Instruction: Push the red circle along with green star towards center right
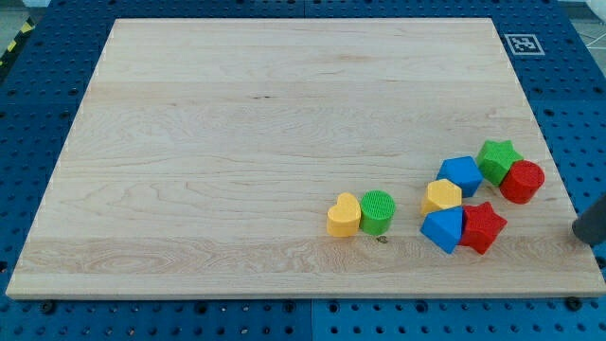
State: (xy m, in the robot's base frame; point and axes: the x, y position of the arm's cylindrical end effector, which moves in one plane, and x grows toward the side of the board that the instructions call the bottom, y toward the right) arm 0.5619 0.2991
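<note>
The wooden board (237,142) carries seven blocks: two red, two green, two blue... no, two yellow too, so eight. The red circle (522,181) sits near the view's right edge, touching the green star (498,159) at its upper left. The rod's tip (589,234) rests lower right, apart; it has no jaws.

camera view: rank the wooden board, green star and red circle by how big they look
1. wooden board, by far the largest.
2 and 3. green star and red circle: they touch and look about alike in size, so I won't rank them.
</note>
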